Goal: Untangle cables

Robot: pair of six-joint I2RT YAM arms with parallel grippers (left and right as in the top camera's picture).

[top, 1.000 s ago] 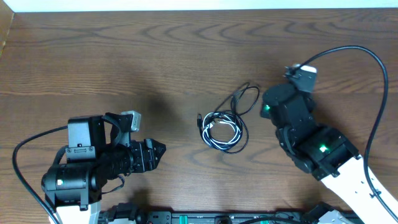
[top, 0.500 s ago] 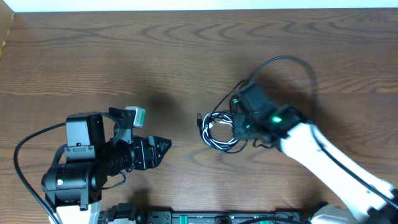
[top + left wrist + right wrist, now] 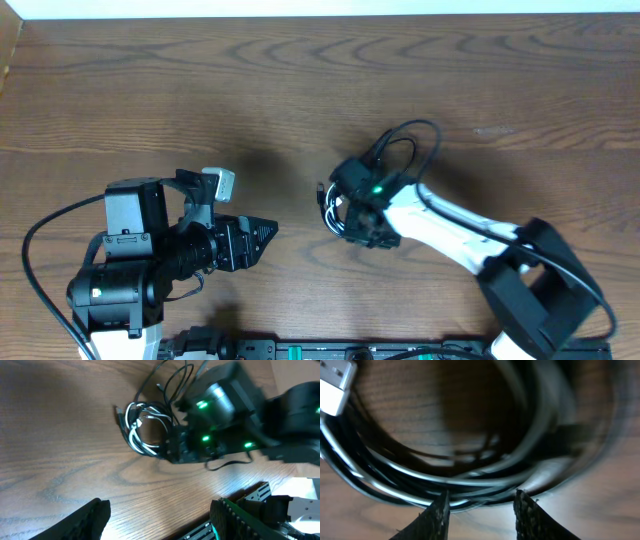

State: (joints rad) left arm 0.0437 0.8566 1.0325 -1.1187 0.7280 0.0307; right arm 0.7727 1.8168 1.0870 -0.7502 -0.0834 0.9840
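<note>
Right arm: you've swung it in from well right of the cables [image 3: 333, 212], and its wrist now sits right on top of the bundle, covering the bundle's right half.
Right gripper [image 3: 482, 507]: it was clenched a second ago and its jaws have come apart. They're lowered onto the coil with several strands crossing the gap, and nothing is pinched yet.
Left gripper [image 3: 255, 240]: spread wide and empty, well left of the cables and pointed at them. It has hardly budged.
Cables: same spot on the table [image 3: 150, 100], still a tight little coil of black and white strands, with a white plug [image 3: 332, 390] at the bundle's edge.
What that means: the reach looks finished and this is the grab. No loop has been pulled free, so the untangling itself hasn't begun.
Watch: that gap takes in a whole sheaf of strands. Close on all of them and you'll likely lift the bundle instead of one loop.
</note>
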